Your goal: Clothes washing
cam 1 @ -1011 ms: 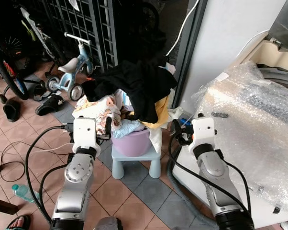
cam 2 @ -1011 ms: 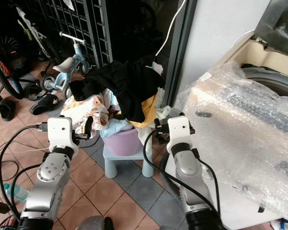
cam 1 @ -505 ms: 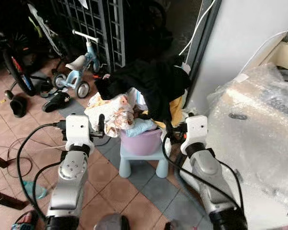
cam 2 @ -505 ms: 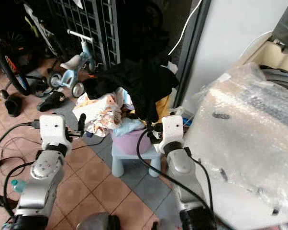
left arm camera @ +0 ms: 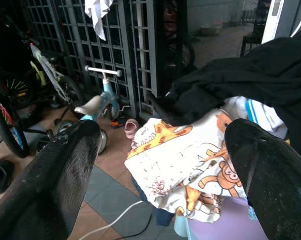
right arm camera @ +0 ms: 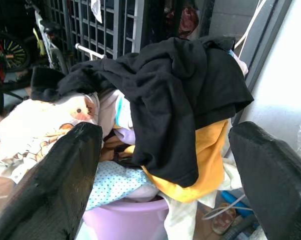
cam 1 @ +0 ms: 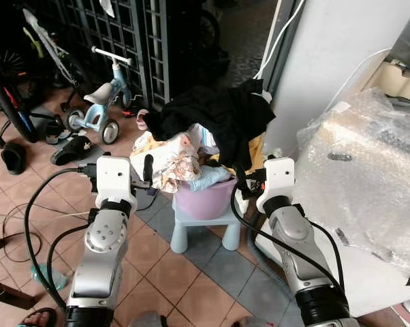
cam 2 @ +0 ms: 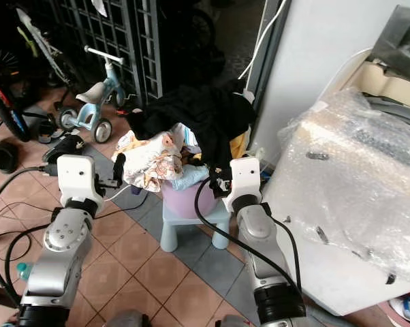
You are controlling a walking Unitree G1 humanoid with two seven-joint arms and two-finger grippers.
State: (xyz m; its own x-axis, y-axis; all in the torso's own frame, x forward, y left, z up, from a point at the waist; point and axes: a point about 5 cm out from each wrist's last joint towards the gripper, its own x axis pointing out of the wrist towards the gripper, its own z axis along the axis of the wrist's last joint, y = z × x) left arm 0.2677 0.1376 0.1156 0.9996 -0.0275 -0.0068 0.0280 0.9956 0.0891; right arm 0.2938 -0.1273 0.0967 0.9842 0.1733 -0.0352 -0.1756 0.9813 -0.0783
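Clothes are heaped in a purple tub on a small pale-blue stool, black garment on top, cartoon-print cloth spilling off the left side, yellow piece under the black. Versus half a second ago the whole scene has shifted, so the camera moved; both grippers have stayed raised at either side of the tub. Washing machine under bubble wrap stands just right of the stool. Child's tricycle, bicycle and sandals lie back left; cables trail over the tiled floor. Left gripper fingers spread apart, empty, beside the print cloth. Right gripper fingers apart, empty, near the tub's right rim.
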